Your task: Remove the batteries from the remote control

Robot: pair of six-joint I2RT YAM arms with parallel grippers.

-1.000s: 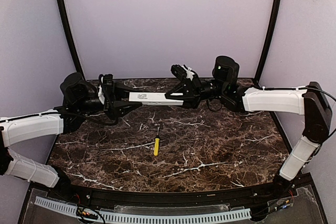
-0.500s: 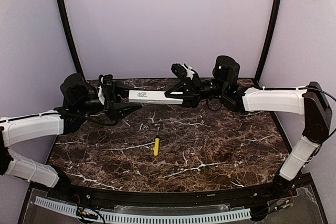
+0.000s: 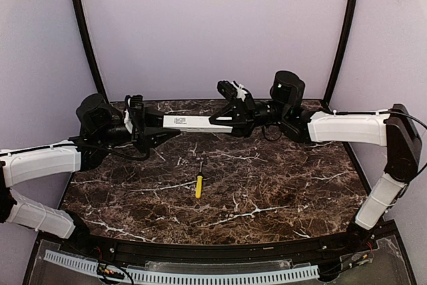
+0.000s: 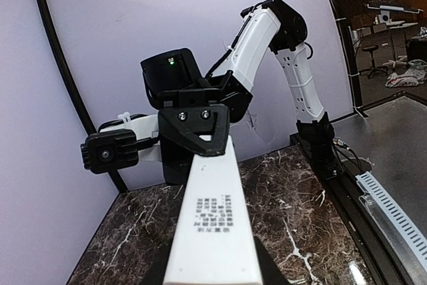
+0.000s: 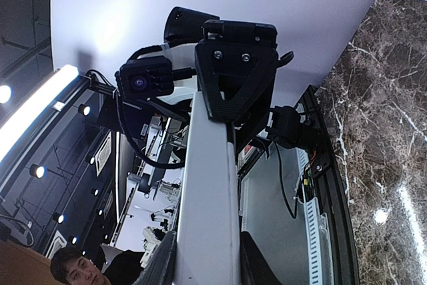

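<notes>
Small screwdriver (image 3: 198, 183), yellow handle, thin dark shaft: lying flat mid-surface, shaft pointing toward back wall. Surface (image 3: 280, 191): dark brown marble, white veining. Plain lavender backdrop walls (image 3: 213, 25).

- Your left arm (image 3: 40, 163) and right arm (image 3: 347, 127) have white shells and black joints.
- On the right gripper (image 3: 215, 122) you see a black triangular finger (image 4: 200, 135) with two screws (image 4: 181, 116).
- A green lamp (image 4: 171, 60) glows just behind it.

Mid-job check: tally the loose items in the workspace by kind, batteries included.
remote control: 1
yellow-handled screwdriver: 1
batteries in view: 0
Total: 2
</notes>
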